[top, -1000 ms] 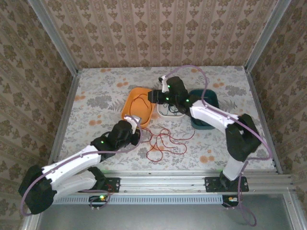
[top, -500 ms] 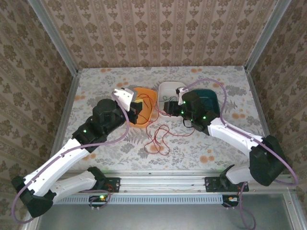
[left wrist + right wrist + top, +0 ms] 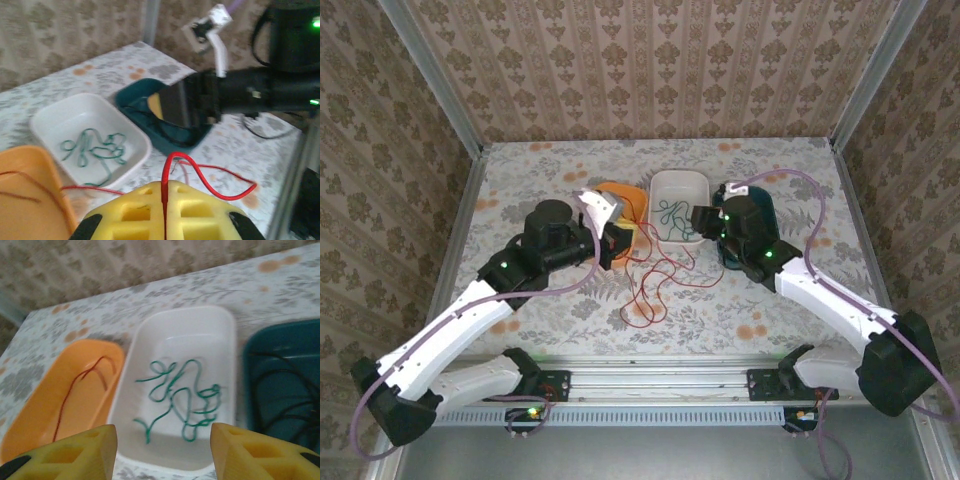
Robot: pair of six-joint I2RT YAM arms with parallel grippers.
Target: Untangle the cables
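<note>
Green cable lies sorted in the white tray at centre frame, and what looks like black cable sits in the blurry teal tray on the right. Left gripper is clamped on a red cable whose loops sprawl mid-table below the orange tray; that's what's left. Right gripper hangs half-spread, empty.

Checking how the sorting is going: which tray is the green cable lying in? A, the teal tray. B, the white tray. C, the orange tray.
B: the green cable lies in loose loops inside the white tray, which sits between the orange tray and the teal tray.
</note>
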